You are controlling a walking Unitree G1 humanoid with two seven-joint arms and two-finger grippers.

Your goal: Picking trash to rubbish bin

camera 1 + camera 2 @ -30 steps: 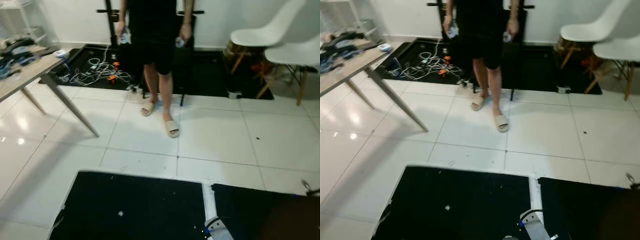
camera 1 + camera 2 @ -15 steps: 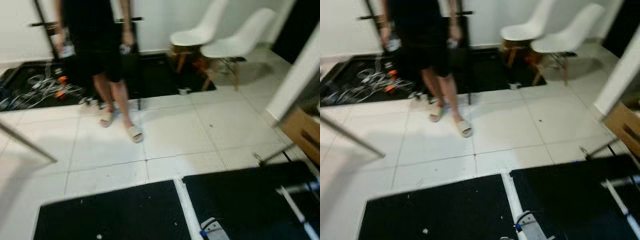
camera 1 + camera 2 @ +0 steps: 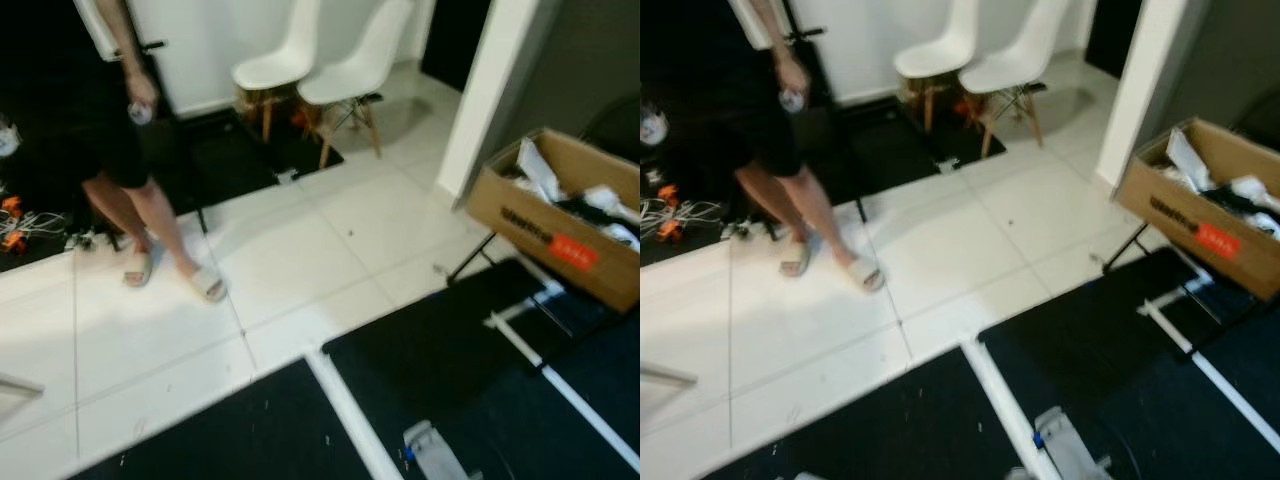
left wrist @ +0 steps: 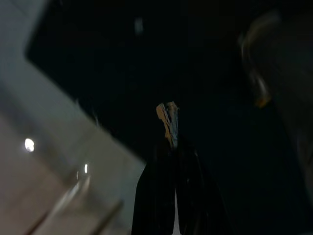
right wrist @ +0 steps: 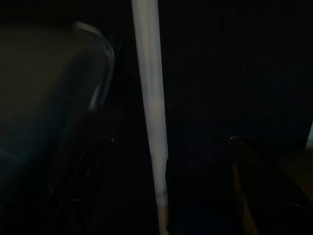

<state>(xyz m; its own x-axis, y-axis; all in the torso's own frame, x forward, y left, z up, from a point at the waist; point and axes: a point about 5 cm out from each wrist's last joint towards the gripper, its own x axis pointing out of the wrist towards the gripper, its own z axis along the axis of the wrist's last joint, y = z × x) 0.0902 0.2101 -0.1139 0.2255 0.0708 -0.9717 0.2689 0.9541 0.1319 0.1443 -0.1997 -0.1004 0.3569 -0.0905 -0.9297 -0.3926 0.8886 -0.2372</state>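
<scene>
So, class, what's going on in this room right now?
The robot is on the move, carrying a small scrap of trash pinched in its left end effector. A cardboard box already holding crumpled rubbish stands ahead on its right. A person in sandals stands on the white tiles, near two white chairs. Nothing has been dropped in yet.

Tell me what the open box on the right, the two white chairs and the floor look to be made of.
Box: brown corrugated cardboard, matte, with open flaps and printed lettering. Chairs: smooth white moulded shells, probably plastic, on slim legs that look wooden. Floor: glossy white tiles, likely ceramic, with dark grout lines and soft reflections; matte black mats lie on it.
</scene>
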